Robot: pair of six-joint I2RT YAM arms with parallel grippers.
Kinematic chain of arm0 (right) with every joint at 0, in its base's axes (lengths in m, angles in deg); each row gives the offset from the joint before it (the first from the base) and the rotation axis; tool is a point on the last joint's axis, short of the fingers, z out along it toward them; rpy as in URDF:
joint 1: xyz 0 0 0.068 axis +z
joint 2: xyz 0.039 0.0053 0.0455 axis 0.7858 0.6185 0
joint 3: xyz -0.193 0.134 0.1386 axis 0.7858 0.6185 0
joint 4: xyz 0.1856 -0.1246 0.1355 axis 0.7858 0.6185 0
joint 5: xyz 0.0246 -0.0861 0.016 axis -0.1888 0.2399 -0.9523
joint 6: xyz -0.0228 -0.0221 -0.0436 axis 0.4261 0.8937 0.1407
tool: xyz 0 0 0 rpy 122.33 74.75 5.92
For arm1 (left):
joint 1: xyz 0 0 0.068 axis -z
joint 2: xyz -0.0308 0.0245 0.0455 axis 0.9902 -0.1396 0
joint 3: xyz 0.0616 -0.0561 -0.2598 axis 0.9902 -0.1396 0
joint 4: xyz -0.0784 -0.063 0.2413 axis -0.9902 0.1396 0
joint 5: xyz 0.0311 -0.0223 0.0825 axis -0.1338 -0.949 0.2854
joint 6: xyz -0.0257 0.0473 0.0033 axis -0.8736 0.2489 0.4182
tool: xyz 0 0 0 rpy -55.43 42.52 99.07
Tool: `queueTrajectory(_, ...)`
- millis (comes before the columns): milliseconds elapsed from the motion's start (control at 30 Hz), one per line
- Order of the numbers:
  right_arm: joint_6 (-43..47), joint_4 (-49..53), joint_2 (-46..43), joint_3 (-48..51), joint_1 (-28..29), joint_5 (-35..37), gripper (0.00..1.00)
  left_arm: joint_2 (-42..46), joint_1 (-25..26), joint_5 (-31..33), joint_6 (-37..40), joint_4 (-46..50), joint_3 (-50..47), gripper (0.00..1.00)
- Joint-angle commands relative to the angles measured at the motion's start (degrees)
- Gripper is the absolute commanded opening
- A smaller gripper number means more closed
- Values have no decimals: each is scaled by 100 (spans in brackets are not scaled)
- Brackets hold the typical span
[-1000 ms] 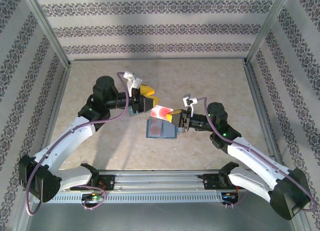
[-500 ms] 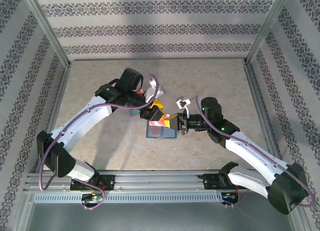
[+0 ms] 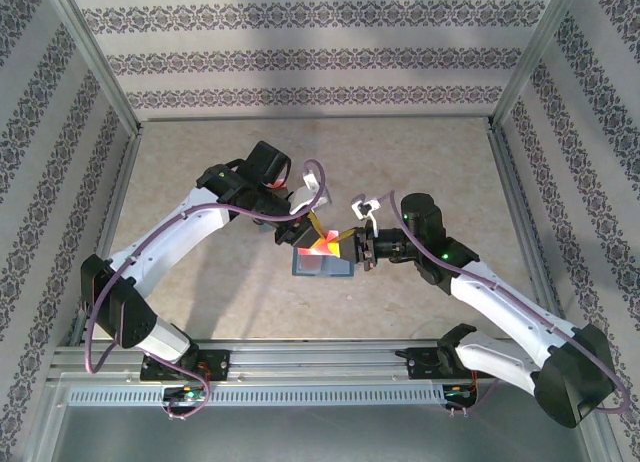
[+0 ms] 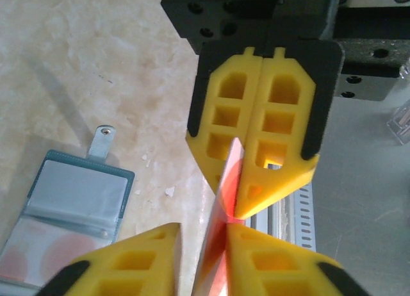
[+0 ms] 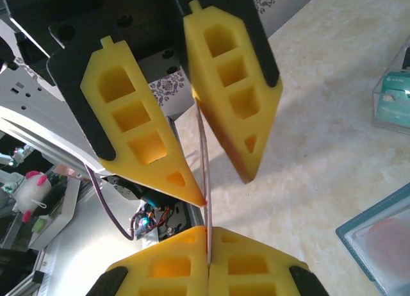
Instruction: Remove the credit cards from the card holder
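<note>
Out over the middle of the pale stone-look table (image 3: 200, 172), both arms now meet above the card holder (image 3: 322, 264), which lies open and flat just beneath them. A moment ago the left arm (image 3: 172, 236) was already stretched in over the middle with its claw spread wide. It has since come down a little and drawn its fingers sharply together. The right gripper (image 3: 352, 246) is clenched on one edge of a credit card (image 3: 320, 246), white with red, holding it up off the holder. The left gripper (image 4: 202, 225) has come onto the opposite edge, one pad each side. From the right wrist camera a sliver of gap seems to remain on one side, so I cannot tell whether it truly grips yet. To my eye this is a hand-over, with the first card already free. Another red-circled card (image 4: 45, 254) looks to sit in the holder's lower pocket, so more is left to pull.
</note>
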Motion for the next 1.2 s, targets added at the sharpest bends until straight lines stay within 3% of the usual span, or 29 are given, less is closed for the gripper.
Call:
queueTrajectory(0,160,-76,-48,-105,-17,-134,0,37,23,-7,214,164,59,14)
queueTrajectory(33,163,-71,-62,-95,-25,-89,0,51,23,4,238,137,42,9)
queueTrajectory(100,172,-50,-96,-76,-34,11,18,97,23,118,257,78,7,0)
queueTrajectory(133,186,-39,-110,-68,-40,64,29,122,23,195,258,24,-30,0)
queueTrajectory(167,185,10,-154,-59,-48,191,48,183,19,322,238,-108,-100,0)
queueTrajectory(333,233,210,-440,61,-96,1000,82,634,-88,1323,191,-1275,-810,0)
queueTrajectory(367,239,227,-503,93,-106,1117,94,718,-144,1508,216,-1560,-981,0)
queueTrajectory(400,227,251,-560,116,-105,1255,98,779,-209,1644,281,-1846,-1122,0)
queueTrajectory(667,-67,920,-795,84,-123,3177,98,787,-831,2369,1107,-3896,-2076,0)
queueTrajectory(867,-560,1197,-831,121,-123,4194,98,268,-1512,1813,1241,-4181,-1962,0)
queueTrajectory(1167,-1039,1333,-893,254,-189,5112,98,-381,-2016,1462,1521,-4775,-1994,0)
